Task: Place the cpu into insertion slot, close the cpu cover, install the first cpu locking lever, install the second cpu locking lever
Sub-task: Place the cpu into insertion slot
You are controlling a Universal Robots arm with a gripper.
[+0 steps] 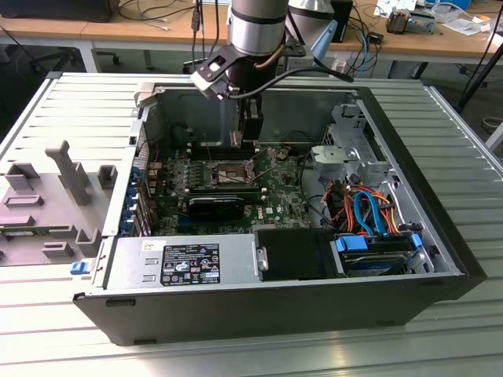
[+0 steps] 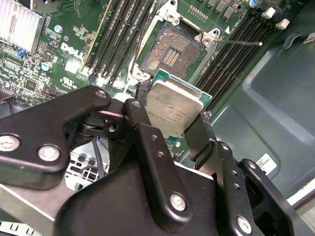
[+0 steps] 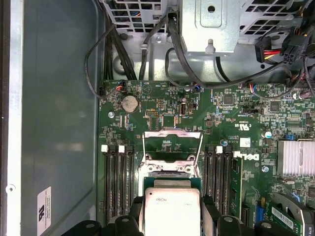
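Note:
In both wrist views my gripper (image 2: 173, 105) (image 3: 172, 212) is shut on the cpu (image 2: 172, 112) (image 3: 172, 209), a flat silver-grey chip with a green edge, pinched between two black fingers (image 2: 199, 132). The cpu hangs above the green motherboard, close to the insertion slot (image 2: 170, 53) and apart from it. The slot is a dark square recess with its contacts bare. The cpu cover (image 3: 172, 133), a thin silvery frame, stands raised at the slot's far side. A thin lever (image 2: 238, 43) sticks out beside the slot. In the exterior view the gripper (image 1: 250, 143) hangs inside the open case, just above the slot (image 1: 224, 174).
Black memory slots (image 3: 115, 187) (image 3: 219, 182) flank the socket on both sides. A finned heat sink (image 3: 295, 158) sits nearby. Cables and a metal drive cage (image 1: 350, 149) fill the case at the exterior view's right. A power supply (image 1: 185, 263) lies along the front; a grey fixture (image 1: 55, 196) stands outside.

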